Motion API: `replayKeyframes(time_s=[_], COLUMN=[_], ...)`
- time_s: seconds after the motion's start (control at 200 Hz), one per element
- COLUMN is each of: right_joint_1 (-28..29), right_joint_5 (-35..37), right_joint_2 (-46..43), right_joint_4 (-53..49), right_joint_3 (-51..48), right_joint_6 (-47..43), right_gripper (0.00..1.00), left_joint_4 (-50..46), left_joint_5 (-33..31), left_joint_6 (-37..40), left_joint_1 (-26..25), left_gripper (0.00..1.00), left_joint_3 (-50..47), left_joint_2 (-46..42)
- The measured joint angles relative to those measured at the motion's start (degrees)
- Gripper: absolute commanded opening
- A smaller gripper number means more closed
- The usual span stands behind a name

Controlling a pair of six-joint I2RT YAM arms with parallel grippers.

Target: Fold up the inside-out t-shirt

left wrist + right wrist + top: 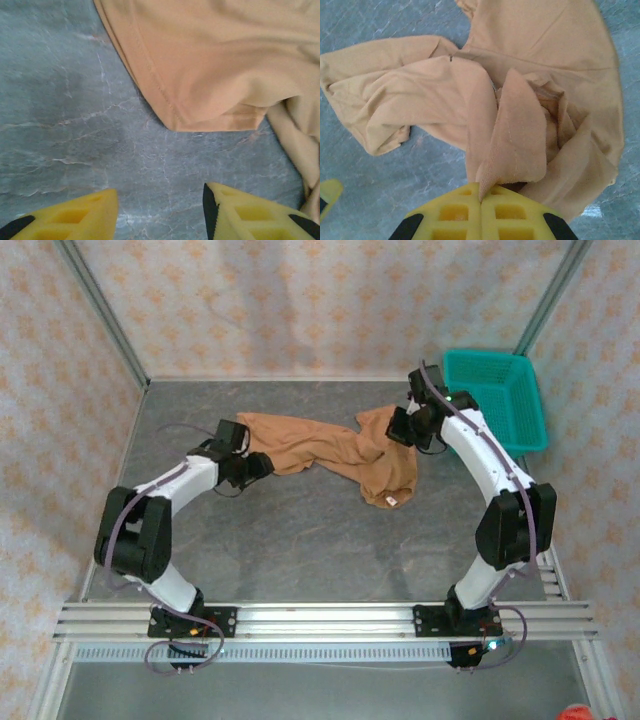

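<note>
Patterned wallpaper closes in three sides of a grey, marble-veined table (300, 560), and a teal basket (530, 405) sits in the far right corner. The inside-out t-shirt (320, 445) lies bunched and twisted across the back middle of the table, running from the left arm over to the right one. Its small white label (391, 500) shows at the near end of the right-hand heap. The left tool (160, 194) stands released, its yellow fingers (75, 215) apart over bare table. The shirt's stitched hem corner lies just beyond them, not touching. The right tool (480, 194) is clenched on a raised fold of the cloth, which is pinched between its closed fingers above the crumpled pile.
</note>
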Motion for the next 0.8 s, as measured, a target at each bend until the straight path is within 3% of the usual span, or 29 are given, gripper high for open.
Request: replayKeyframes(time_s=[0.265, 0.445, 0.54, 0.61, 0.801], right_joint_1=[-0.3, -0.3, -0.3, -0.3, -0.8], right_joint_5=[0.1, -0.2, -0.7, -1.0, -1.0], right_joint_2=[0.0, 0.0, 0.0, 0.0, 0.0], right_joint_4=[2.1, 3.0, 3.4, 3.5, 3.5], right_joint_3=[-0.7, -1.5, -2.2, -2.4, -2.3], right_joint_6=[0.4, 0.5, 0.7, 0.7, 0.6], right_gripper=[0.00, 0.00, 0.00, 0.00, 0.00], left_joint_4=[4.6, 6.5, 7.0, 7.0, 1.9], left_joint_5=[-1.6, -2.7, -3.2, -3.5, -4.6], left_joint_6=[-6.2, -8.7, -9.4, -10.0, -8.2], left_joint_1=[-1.4, -2.9, -3.4, -3.3, -3.0], left_gripper=[0.53, 0.44, 0.29, 0.00, 0.00], left_joint_3=[1.9, 6.6, 8.1, 9.0, 13.7], left_joint_2=[9.5, 12.8, 14.6, 15.8, 17.3])
